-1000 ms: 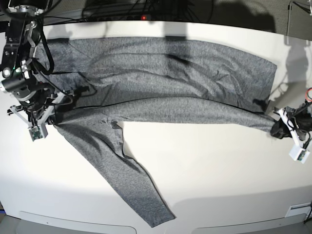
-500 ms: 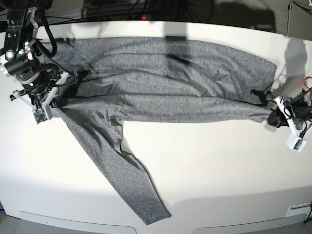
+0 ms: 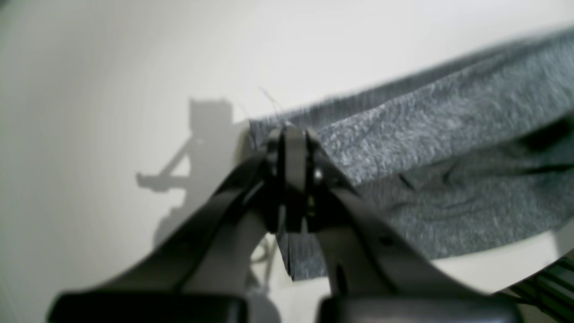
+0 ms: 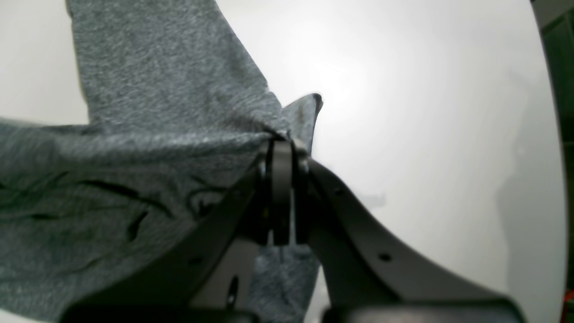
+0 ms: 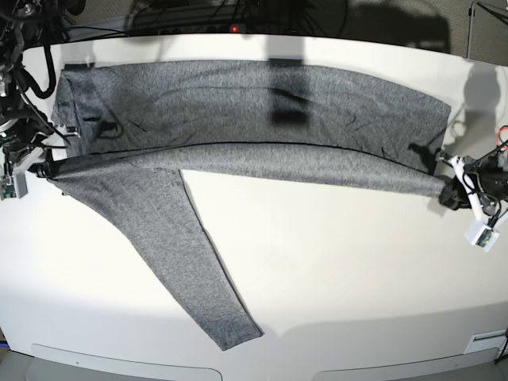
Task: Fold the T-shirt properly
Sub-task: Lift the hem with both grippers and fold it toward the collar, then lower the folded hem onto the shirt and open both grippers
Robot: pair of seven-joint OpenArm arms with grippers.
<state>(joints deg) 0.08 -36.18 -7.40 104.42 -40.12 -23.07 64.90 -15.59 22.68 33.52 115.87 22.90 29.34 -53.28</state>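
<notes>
at nine o'clock in the base view, the right gripper has its jaws pressed fully together on a pinch of the shirt, at the corner where the sleeve meets the body; the right wrist view shows the grey cloth bunched at the closed tips and drawn tight away from them. from that corner the sleeve runs loose toward six o'clock, lying flat on the white desk, not yet folded in.

across the middle, the shirt lies spread from nine to three o'clock along the far half of the desk. its near edge looks lifted and turned over into a long taut ridge running between the two grippers, so i judge the first lengthwise fold to be under way, not finished: the folded band is narrow and the far part of the body is a single flat layer with a few small creases.

at three o'clock, the left gripper holds the other end of that ridge, jaws likewise shut tight on the fabric, as the left wrist view shows.

what seems left: laying the lifted edge down, bringing in the loose sleeve, then folding the length crosswise. whether a second sleeve is tucked under i cannot tell.
</notes>
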